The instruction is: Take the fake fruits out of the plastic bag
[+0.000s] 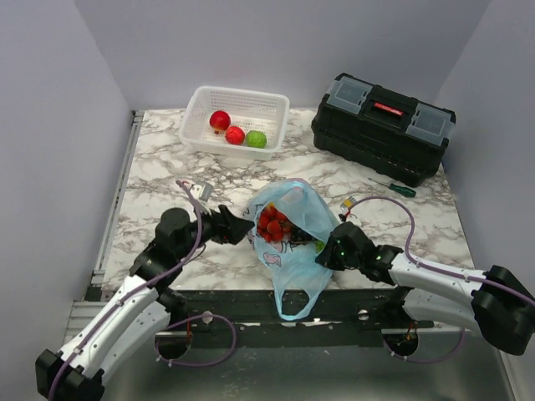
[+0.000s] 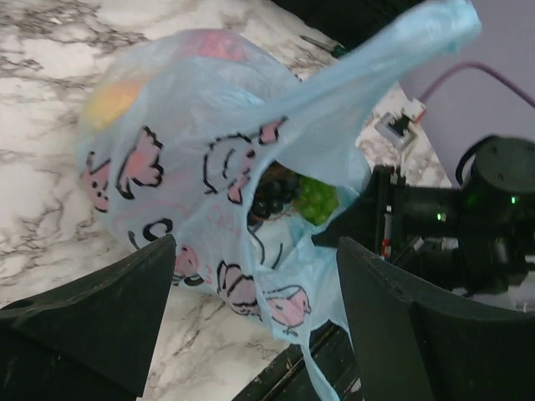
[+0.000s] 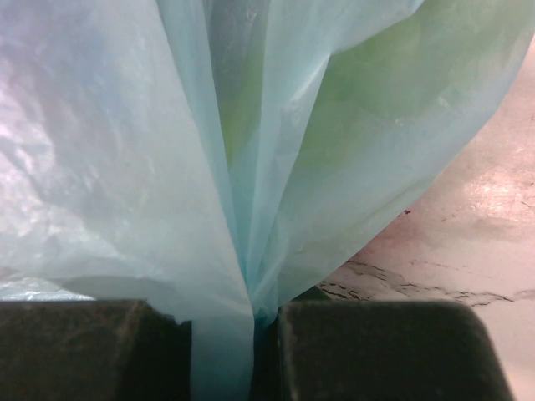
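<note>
Right fingers (image 3: 376, 351) pinching plastic bag (image 3: 251, 167) | print: pink cartoon figures (image 2: 138, 163)

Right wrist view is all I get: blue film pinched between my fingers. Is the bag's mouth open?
Observer: Yes. From the top camera the plastic bag gapes upward, with red berries showing in the mouth.
Operator: Where's the left gripper?
Observer: The left gripper is open at the bag's left edge, not inside it. I can't tell if it touches the film.
Operator: Anything else in there?
Observer: The left wrist camera shows green grapes beside dark berries just inside the opening.
</note>
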Robot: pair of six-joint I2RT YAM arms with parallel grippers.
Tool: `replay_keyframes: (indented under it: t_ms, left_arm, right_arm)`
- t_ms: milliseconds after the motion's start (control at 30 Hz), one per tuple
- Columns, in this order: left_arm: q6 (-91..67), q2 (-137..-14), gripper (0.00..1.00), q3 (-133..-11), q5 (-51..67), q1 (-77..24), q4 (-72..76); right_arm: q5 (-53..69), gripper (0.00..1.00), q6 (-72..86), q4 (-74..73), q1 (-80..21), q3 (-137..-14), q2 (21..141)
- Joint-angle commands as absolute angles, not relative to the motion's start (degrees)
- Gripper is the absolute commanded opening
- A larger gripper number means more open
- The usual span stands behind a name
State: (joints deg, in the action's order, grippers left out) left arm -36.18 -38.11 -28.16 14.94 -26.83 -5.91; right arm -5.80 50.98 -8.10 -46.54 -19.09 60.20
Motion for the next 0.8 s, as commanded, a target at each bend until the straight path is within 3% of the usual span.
replay_keyframes:
  t_ms: [0, 100, 300, 700, 767]
  left_arm:
    - [-33.9, -31.1, 0.76, -20.5, 10.0, -36.9, 3.9]
    - [-29.7, -32.8, 0.76, -19.1, 3.2, -46.6, 6.4]
    - [-21.1, -48.1, 0.72, -27.4, -6.4, -60.0, 4.5]
    - [-13.6, -70.7, 0.58, -40.7, -11.6, -63.9, 4.8]
    - [-13.6, -73.2, 0.51, -42.0, -12.2, -64.1, 4.8]
  right_arm:
    - [-8.4, 0.15, 50.7, -9.4, -46.9, -18.4, 59.9]
    - [-8.5, 0.15, 50.9, -9.5, -46.8, -18.4, 59.8]
    - [-8.7, 0.15, 51.1, -9.6, -46.8, -18.4, 60.1]
    - [-9.1, 0.14, 51.3, -9.8, -46.9, -18.2, 59.3]
    - [-9.0, 0.14, 51.3, -9.7, -46.8, -18.1, 59.3]
